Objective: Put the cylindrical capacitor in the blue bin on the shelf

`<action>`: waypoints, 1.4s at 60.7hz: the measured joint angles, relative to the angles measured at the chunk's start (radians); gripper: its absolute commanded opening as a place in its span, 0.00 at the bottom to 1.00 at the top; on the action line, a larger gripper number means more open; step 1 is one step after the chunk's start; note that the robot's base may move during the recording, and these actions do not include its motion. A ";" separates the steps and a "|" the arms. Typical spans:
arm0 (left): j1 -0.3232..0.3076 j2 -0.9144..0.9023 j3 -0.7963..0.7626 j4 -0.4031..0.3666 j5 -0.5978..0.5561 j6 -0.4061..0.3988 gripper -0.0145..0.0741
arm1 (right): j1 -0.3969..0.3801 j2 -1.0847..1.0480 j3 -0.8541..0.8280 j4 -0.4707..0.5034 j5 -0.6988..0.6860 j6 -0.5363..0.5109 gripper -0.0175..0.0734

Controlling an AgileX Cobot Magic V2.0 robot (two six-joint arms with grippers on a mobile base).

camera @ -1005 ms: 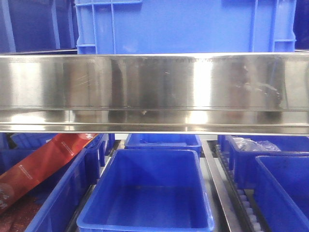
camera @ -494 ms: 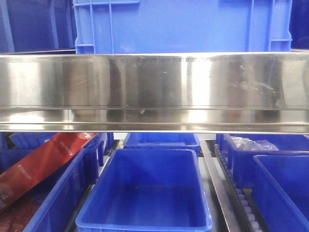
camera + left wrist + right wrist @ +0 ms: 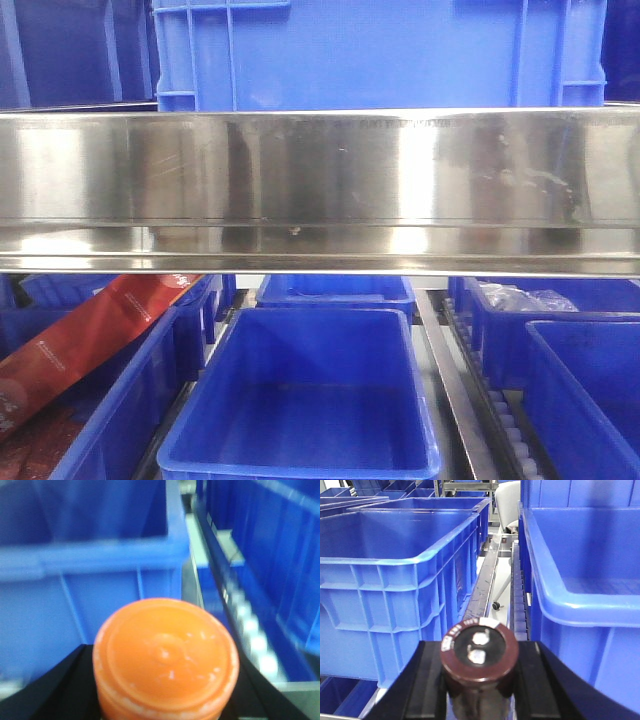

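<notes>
Looks like carry step. Left tool (image 3: 165, 707) clamped on cylindrical capacitor (image 3: 165, 655), end-on between jaws; blue bin (image 3: 100, 555) just ahead. Next: advance over rim, release. Right tool (image 3: 479, 700) grips brown cylinder (image 3: 479, 655).

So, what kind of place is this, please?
Probably a warehouse or factory parts store: many blue plastic bins stand in rows on a stainless-steel shelf, with roller tracks between them.

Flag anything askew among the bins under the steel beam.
One thing: a long red packet at lower left lies tilted, slanting up over the rim of a blue bin instead of lying flat inside one. Nothing else stands out.
</notes>
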 measured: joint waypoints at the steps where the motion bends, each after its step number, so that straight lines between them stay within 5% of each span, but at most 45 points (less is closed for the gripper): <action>1: 0.000 0.003 -0.003 0.000 -0.007 0.000 0.04 | 0.000 0.000 0.000 0.000 0.000 0.000 0.02; 17: -0.035 0.238 -0.298 -0.002 0.002 0.000 0.04 | 0.000 0.000 0.000 0.000 0.000 0.000 0.02; 42: -0.374 0.803 -0.887 -0.002 0.049 0.077 0.04 | 0.000 0.000 0.000 0.000 -0.015 0.000 0.02; 63: -0.487 1.128 -1.023 -0.004 -0.017 0.077 0.06 | 0.000 0.000 0.000 0.000 -0.030 0.000 0.02; 70: -0.490 1.174 -1.023 -0.004 -0.019 0.077 0.24 | 0.000 0.000 0.000 0.000 -0.030 0.000 0.02; 82: -0.490 1.193 -1.024 -0.022 -0.019 0.077 0.85 | 0.000 0.000 0.000 0.000 -0.031 0.000 0.02; 85: -0.490 1.193 -1.029 -0.027 -0.019 0.077 0.85 | 0.000 0.000 0.000 0.000 -0.031 0.000 0.02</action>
